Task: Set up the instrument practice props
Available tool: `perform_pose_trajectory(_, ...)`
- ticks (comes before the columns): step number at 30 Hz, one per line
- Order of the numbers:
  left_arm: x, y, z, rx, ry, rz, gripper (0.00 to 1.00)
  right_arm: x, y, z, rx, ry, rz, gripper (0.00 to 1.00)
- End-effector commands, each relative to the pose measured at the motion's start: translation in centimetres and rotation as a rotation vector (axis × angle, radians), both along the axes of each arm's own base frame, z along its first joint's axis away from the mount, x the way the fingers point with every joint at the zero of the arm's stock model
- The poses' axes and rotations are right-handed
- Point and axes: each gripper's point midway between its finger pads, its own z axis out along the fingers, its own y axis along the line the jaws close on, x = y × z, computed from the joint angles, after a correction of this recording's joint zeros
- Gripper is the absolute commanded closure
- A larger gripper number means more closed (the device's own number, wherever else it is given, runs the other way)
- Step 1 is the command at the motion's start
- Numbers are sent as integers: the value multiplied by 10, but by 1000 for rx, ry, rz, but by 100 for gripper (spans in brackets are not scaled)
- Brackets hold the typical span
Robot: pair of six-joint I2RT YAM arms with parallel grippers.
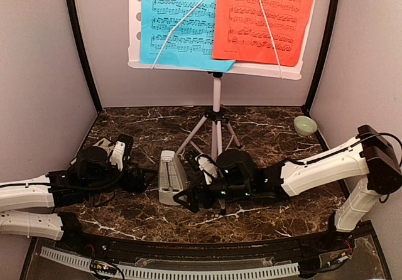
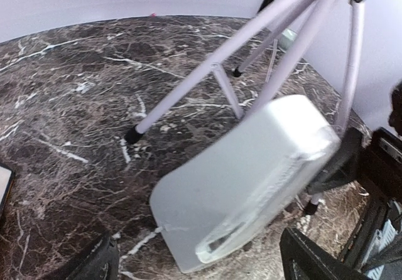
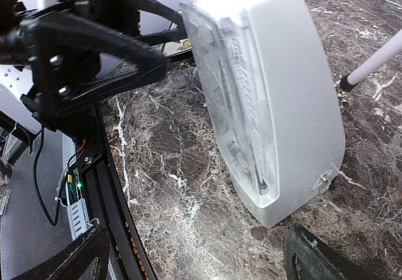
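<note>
The white music stand point(image 1: 217, 91) rises on tripod legs point(image 2: 251, 48) at the back. A blue sheet point(image 1: 176, 16) and a red-orange sheet point(image 1: 264, 16) rest on its desk under wire holders. The pale grey pyramid metronome point(image 1: 171, 178) stands upright on the marble in front of the tripod. My left gripper point(image 1: 141, 179) is just left of it, open, its fingers wide of the metronome point(image 2: 245, 179) and not touching. My right gripper point(image 1: 188, 199) is at its front right, also open and empty; the metronome point(image 3: 270, 91) stands just beyond its fingertips.
A small green bowl point(image 1: 305, 125) sits at the back right by the wall. Grey walls close in the marble table point(image 1: 270, 135) on three sides. One tripod foot point(image 3: 377, 63) lies close behind the metronome. Both arms crowd the front middle.
</note>
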Motion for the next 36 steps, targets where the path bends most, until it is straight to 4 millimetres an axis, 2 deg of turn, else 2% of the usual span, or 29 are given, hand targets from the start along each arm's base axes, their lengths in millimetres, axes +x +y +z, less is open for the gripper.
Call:
perform_pose_trajectory(1,-21,-19,20,29,-25,-70,8,14,-10,12,24,-55,-65,4)
perform_pose_trajectory(3,-29,-28,26,26,-35,-91,8,19,-14,7,13,-58,-86,5)
perform_pose_trajectory(4,-30,-30,29,26,-46,-84,8,22,-17,16,28,-69,-100,5)
perform_pose_trajectory(6,-31,-34,35,24,-49,-68,7,25,-22,17,28,-73,-118,6)
perform_pose_trajectory(13,-15,-56,34,52,-29,42,1,33,-31,18,20,-102,-172,10)
perform_pose_trajectory(17,1,-55,24,80,-2,167,1,35,-34,25,20,-135,-173,12)
perform_pose_trajectory(23,16,-56,5,87,7,292,1,33,-32,23,17,-135,-161,12)
perform_pose_trajectory(31,24,-49,-15,184,4,366,2,34,-25,17,19,-130,-151,13)
perform_pose_trajectory(36,28,-49,-22,218,-6,381,8,35,-17,21,25,-143,-136,13)
